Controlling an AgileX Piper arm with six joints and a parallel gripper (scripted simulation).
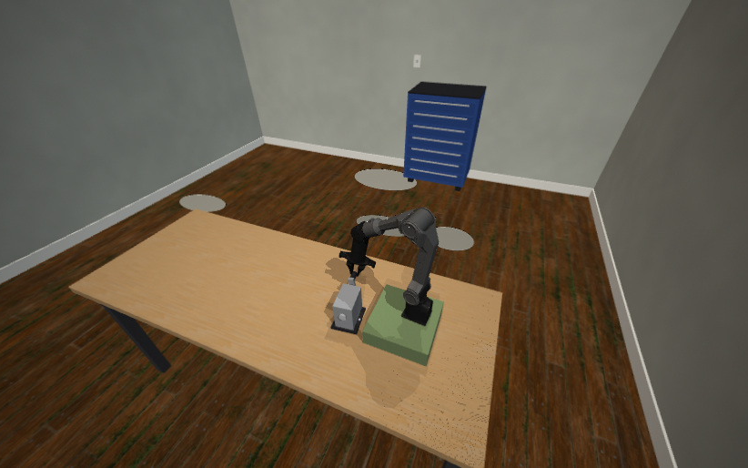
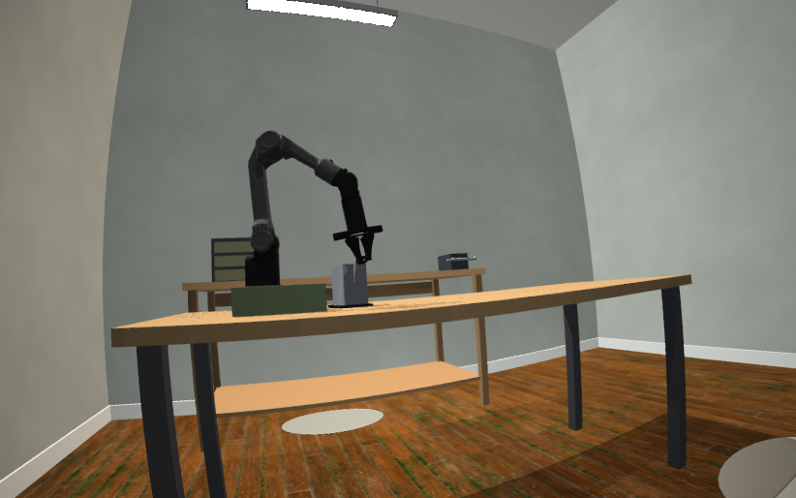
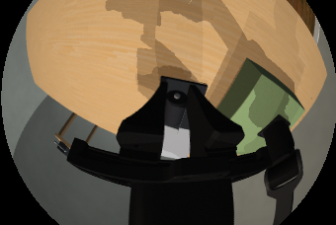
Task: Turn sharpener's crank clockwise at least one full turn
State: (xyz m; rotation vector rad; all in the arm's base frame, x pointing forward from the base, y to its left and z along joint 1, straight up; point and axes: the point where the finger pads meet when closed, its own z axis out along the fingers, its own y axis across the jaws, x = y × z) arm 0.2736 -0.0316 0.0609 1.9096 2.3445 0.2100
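Note:
The grey sharpener (image 1: 347,308) stands upright on a dark base on the wooden table, just left of the green block (image 1: 403,330) that carries my arm. It also shows in the exterior view (image 2: 348,285). My gripper (image 1: 353,275) points down at the far top edge of the sharpener and is shut on the crank handle (image 1: 351,281), a small dark piece. In the wrist view the fingers close around the crank's dark round knob, with the pale top of the sharpener's body below it. Most of the sharpener's body is hidden by the gripper in the wrist view.
The green block (image 3: 261,106) sits close to the right of the gripper. A blue drawer cabinet (image 1: 442,134) stands by the far wall. A second wooden bench (image 2: 333,284) with a small dark device (image 2: 454,262) stands behind the table.

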